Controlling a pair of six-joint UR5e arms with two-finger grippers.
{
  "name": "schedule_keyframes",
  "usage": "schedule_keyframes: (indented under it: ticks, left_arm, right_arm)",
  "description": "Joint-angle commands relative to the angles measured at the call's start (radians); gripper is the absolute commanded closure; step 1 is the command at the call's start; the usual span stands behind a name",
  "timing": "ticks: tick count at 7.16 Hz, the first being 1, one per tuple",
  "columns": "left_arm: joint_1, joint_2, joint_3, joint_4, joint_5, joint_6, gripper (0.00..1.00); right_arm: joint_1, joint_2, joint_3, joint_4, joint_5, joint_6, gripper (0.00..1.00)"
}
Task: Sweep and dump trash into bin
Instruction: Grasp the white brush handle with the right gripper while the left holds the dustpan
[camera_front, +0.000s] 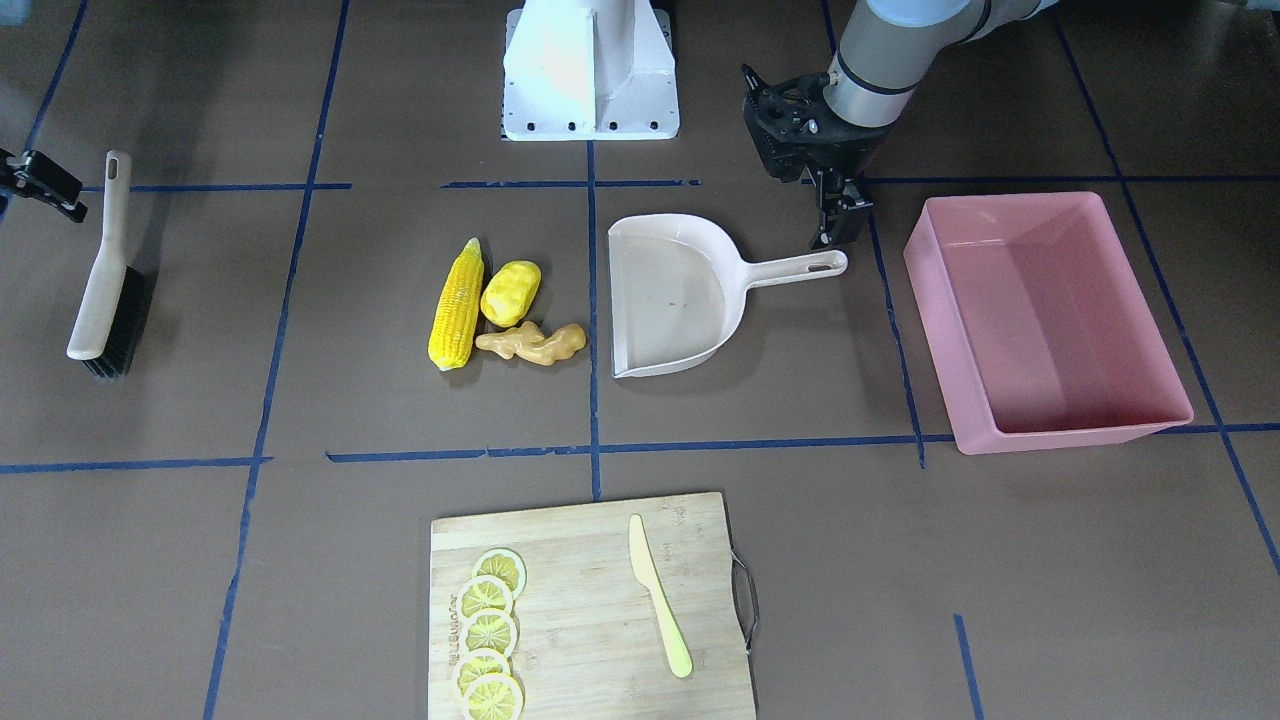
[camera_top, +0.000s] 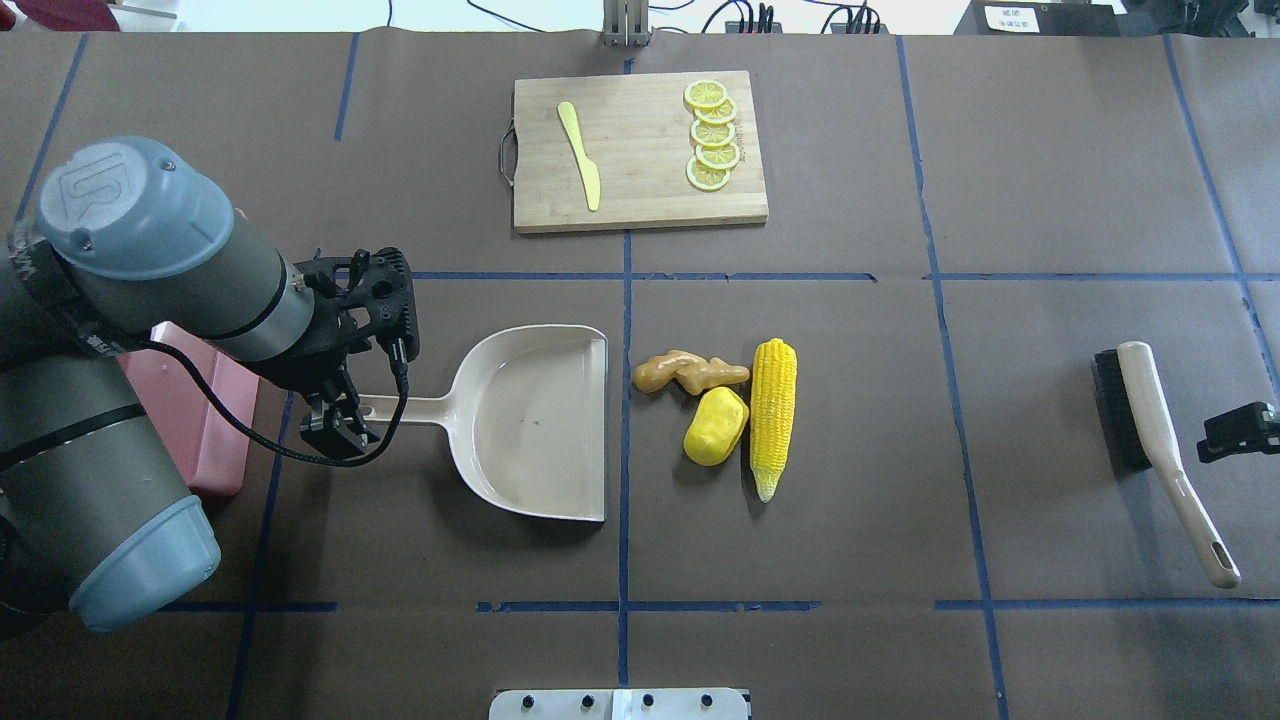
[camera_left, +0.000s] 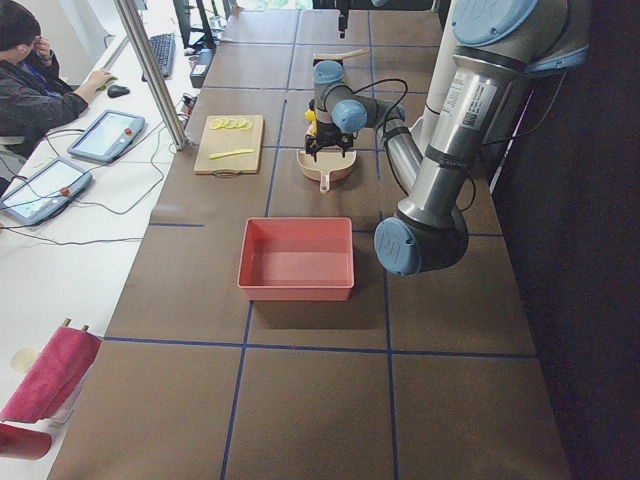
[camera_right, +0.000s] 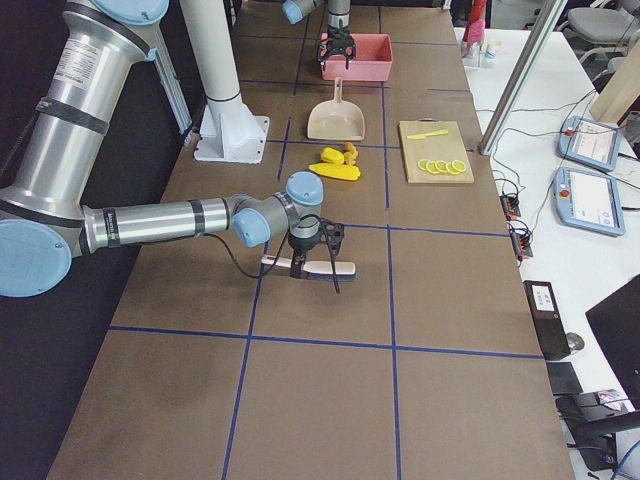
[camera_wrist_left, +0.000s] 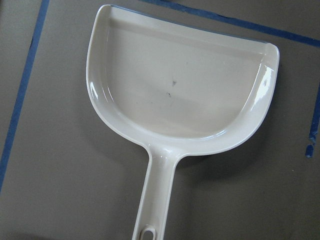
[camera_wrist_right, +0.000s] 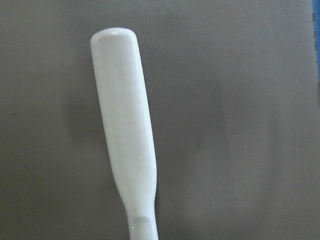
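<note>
Trash (camera_top: 715, 425) lies just beside the dustpan's (camera_top: 530, 420) open edge, not touching it.

Robotics lab, taped table (camera_front: 1000, 560) (operator's tablets (camera_left: 105, 135))

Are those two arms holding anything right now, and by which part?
Nothing looks held. The left tool hangs over the dustpan handle's end; the right tool sits beside the brush handle. Both items lie flat.

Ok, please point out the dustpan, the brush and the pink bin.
dustpan (camera_front: 670, 300): front-facing view, bare pan floor.
brush (camera_top: 1150, 415): overhead view, back above bristles.
pink bin (camera_front: 1060, 330): front-facing view, bare inner floor.
</note>
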Motion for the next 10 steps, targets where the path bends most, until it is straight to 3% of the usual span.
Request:
schedule_keyframes:
  ticks: [1,5,7,8,9,10]
  left_arm:
    - [0.000,0.001,0.000,-0.001,0.000,0.002,0.00]
    - [-0.001,0.006,0.000,-0.032,0.000,0.000,0.00]
    - [-0.001,0.004,0.000,-0.032,0.000,0.000,0.00]
    - [-0.001,0.004,0.000,-0.032,0.000,0.002,0.00]
    - [-0.001,0.004,0.000,-0.032,0.000,0.000,0.00]
    - [-0.001,0.004,0.000,-0.032,0.000,0.002,0.00]
  right_arm:
    - [-0.067,0.026,-0.030,0.023,-0.019,0.024,0.00]
    - [-0.161,0.043,-0.076,0.024,-0.016,0.026,0.01]
    - [-0.160,0.042,-0.076,0.026,-0.014,0.019,0.08]
    - [-0.160,0.042,-0.076,0.024,-0.014,0.018,0.19]
    - [-0.160,0.042,-0.079,0.023,-0.013,0.018,0.50]
    - [-0.160,0.042,-0.077,0.024,-0.013,0.015,0.86]
